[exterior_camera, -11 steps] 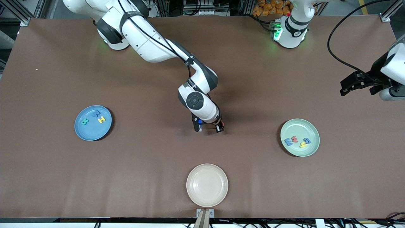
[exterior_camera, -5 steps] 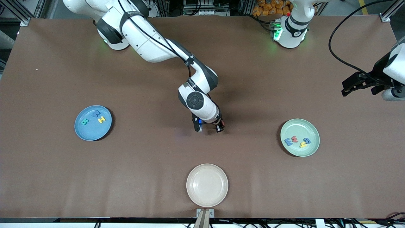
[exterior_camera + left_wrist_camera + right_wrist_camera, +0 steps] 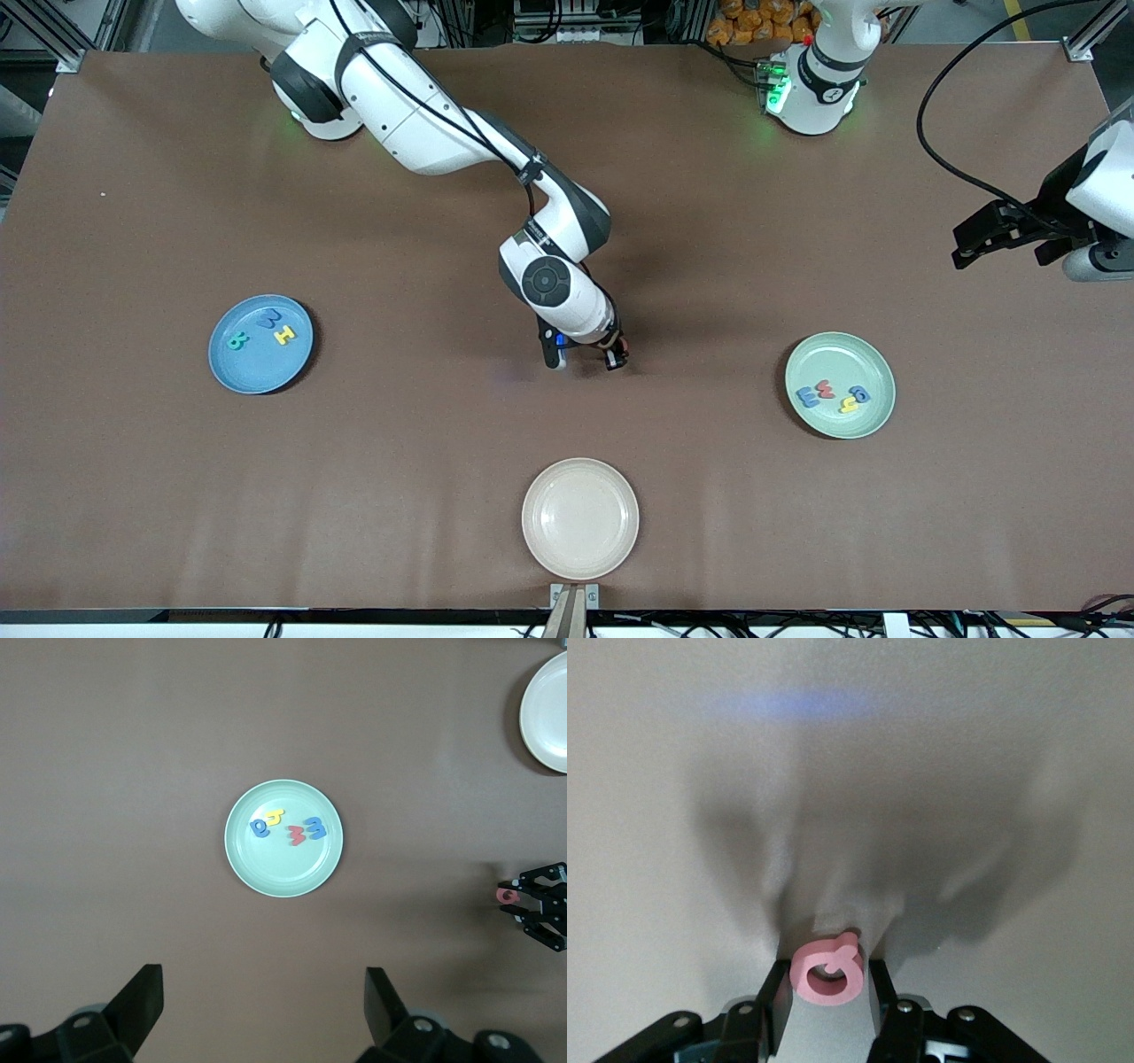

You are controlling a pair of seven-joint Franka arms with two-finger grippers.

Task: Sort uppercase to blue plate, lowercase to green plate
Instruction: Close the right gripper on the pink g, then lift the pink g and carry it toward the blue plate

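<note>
My right gripper point(image 3: 826, 967) is down at the table's middle, shut on the pink Q point(image 3: 827, 972), which stands tilted between its fingers. In the front view the right gripper point(image 3: 585, 359) hides the Q. The blue plate point(image 3: 257, 370) toward the right arm's end holds the blue M point(image 3: 269, 319), yellow H point(image 3: 284, 335) and green R point(image 3: 236, 340). The green plate point(image 3: 833, 354) holds the blue E point(image 3: 807, 396), red w point(image 3: 826, 388), yellow h point(image 3: 849, 405) and a round blue letter point(image 3: 859, 392). My left gripper point(image 3: 966, 248) waits open in the air past the green plate point(image 3: 283, 877).
A cream plate point(image 3: 579, 518) with nothing on it sits near the table's front edge, nearer to the front camera than the right gripper. The brown table point(image 3: 425, 425) carries nothing else between the plates.
The right gripper's jaws have closed a little further onto the Q. The left arm has only shifted slightly in place.
</note>
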